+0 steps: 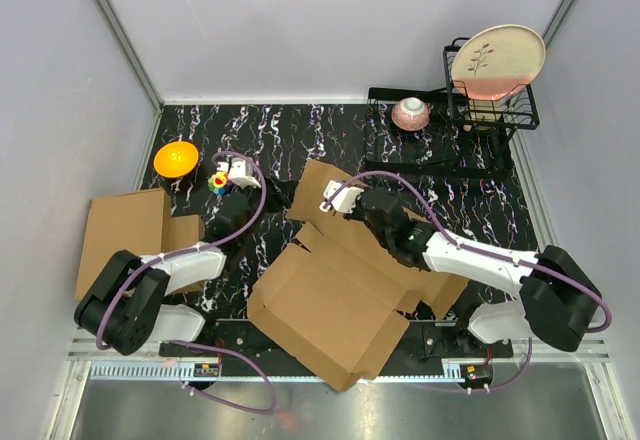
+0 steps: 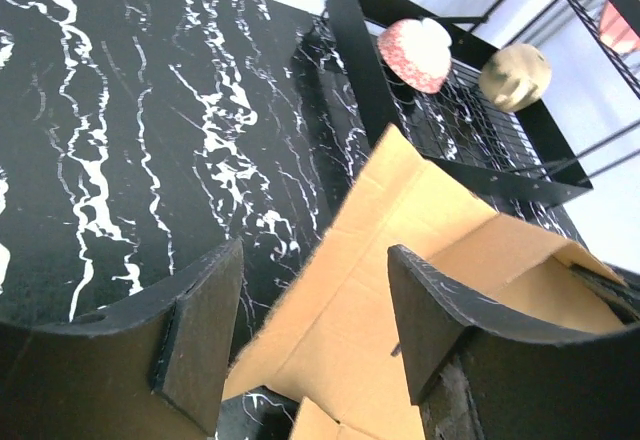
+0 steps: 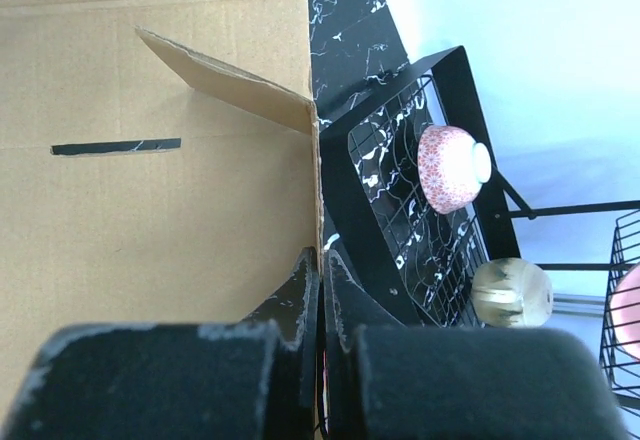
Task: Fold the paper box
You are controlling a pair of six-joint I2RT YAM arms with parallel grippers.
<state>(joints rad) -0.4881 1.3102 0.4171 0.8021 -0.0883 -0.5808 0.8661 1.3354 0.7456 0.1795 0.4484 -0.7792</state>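
Observation:
The brown cardboard box (image 1: pixel 330 300) lies open and partly flattened on the black marble table, with one flap (image 1: pixel 318 185) reaching toward the back. My right gripper (image 1: pixel 338 205) is shut on that flap's edge. In the right wrist view the gripper (image 3: pixel 322 270) pinches the cardboard's (image 3: pixel 150 210) right edge. My left gripper (image 1: pixel 272 195) is open, just left of the flap. In the left wrist view its fingers (image 2: pixel 200 330) stand wide apart, the gripper (image 2: pixel 315 330) holds nothing, and the flap (image 2: pixel 400 220) lies just beyond them.
A second flat cardboard piece (image 1: pixel 125 235) lies at the left edge. An orange bowl (image 1: pixel 176 157) and a small colourful toy (image 1: pixel 218 182) sit at the back left. A black rack (image 1: pixel 440 135) holds a pink bowl (image 1: pixel 411 113), and a wire stand holds a plate (image 1: pixel 497 60) at the back right.

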